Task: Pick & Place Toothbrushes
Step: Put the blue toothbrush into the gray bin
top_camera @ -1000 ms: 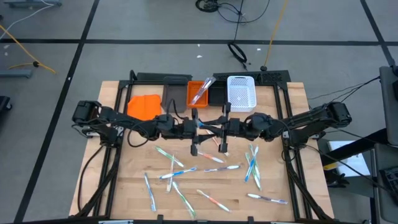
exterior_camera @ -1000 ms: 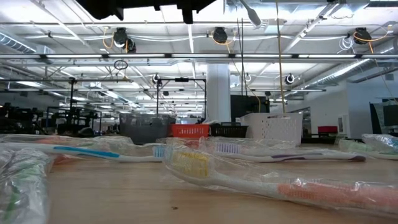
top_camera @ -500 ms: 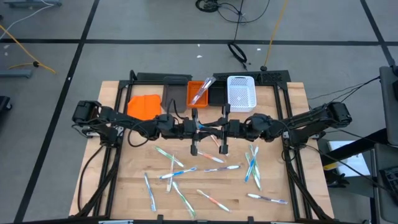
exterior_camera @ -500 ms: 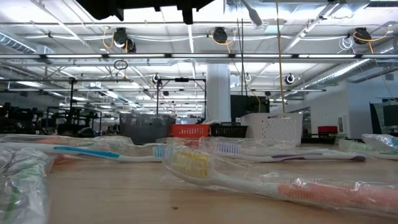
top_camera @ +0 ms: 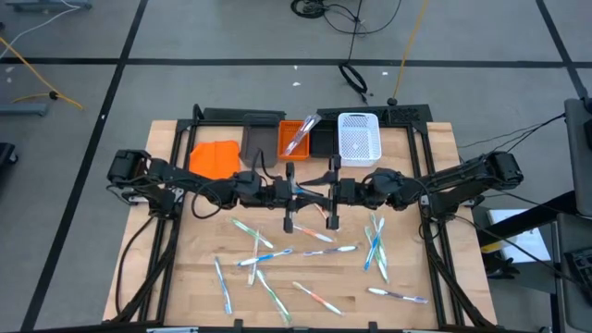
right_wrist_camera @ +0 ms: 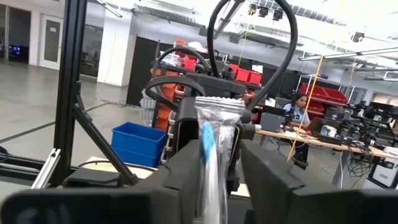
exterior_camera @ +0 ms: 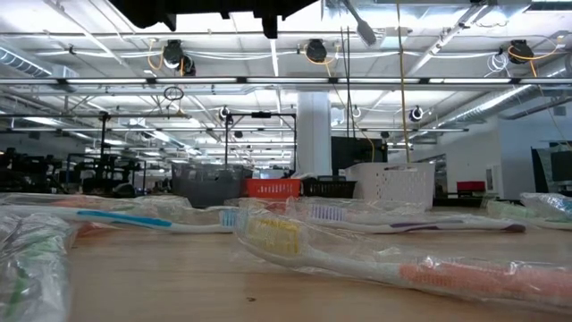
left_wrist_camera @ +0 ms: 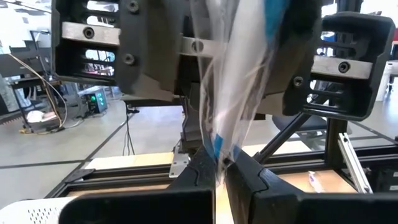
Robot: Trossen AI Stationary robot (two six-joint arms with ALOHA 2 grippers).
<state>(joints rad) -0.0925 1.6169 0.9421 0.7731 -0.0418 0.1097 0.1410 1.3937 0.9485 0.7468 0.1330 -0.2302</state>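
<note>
Both grippers meet tip to tip above the middle of the table. A toothbrush in a clear wrapper, with blue on it, stands between them. My left gripper is shut on it. My right gripper is open, one finger on each side of the wrapped toothbrush; I cannot tell whether they touch it. Several more wrapped toothbrushes lie flat on the wooden table. One toothbrush leans in the orange bin. My left gripper pinches the wrapped toothbrush between its two fingertips, at the lower part of the wrapper. The fingers come level from the table's left side and lie across it. The toothbrush stands nearly upright above the fingers, lifted clear of the table.
At the table's far edge stand a grey bin, the orange bin, a black bin and a white mesh bin. An orange lid lies at the far left. A person sits at a desk far behind.
</note>
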